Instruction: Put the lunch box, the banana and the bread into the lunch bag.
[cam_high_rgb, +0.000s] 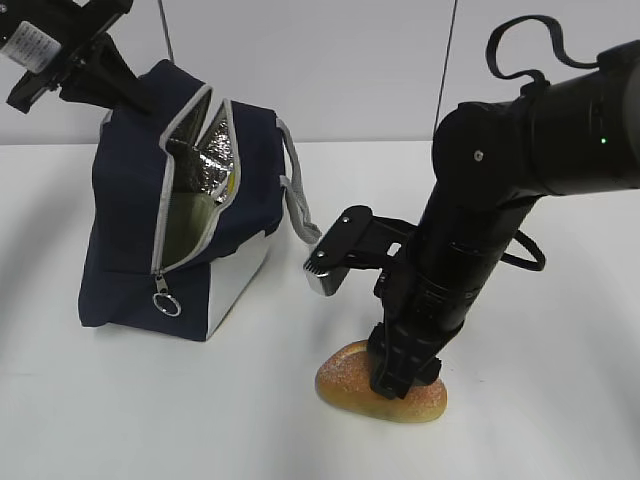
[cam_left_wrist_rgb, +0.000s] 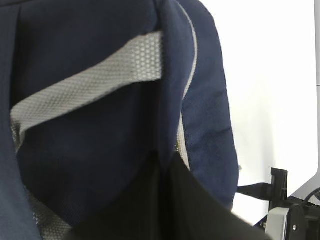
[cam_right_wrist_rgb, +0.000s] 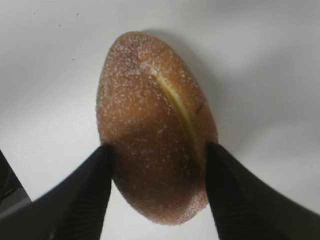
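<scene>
The table (cam_high_rgb: 560, 420) is a plain white, matte surface. The lunch bag (cam_high_rgb: 130, 250) stands upright at its left rear, a boxy navy fabric body with a white side panel, grey zipper tape and a metal ring pull (cam_high_rgb: 166, 301) hanging at the lower front. Its zipper is parted, exposing crinkled silver foil lining and a pale green item inside; what that item is cannot be confirmed. A grey woven strap handle (cam_high_rgb: 296, 190) droops off the right side.

The right arm, black and thick-jointed, descends steeply from the upper right to the table front. The right gripper (cam_right_wrist_rgb: 159, 165) stands over the bread (cam_right_wrist_rgb: 155, 125), with one black finger (cam_right_wrist_rgb: 90, 195) against each long flank of the roll; the jaws are closing onto its sides. The bread lies on the table, well apart from the bag, oval, golden-brown, grainy-crusted, with a pale split along the top.

The left gripper (cam_high_rgb: 95, 75) is at the bag's upper rear corner, its fingers together, pinching the navy fabric there.
</scene>
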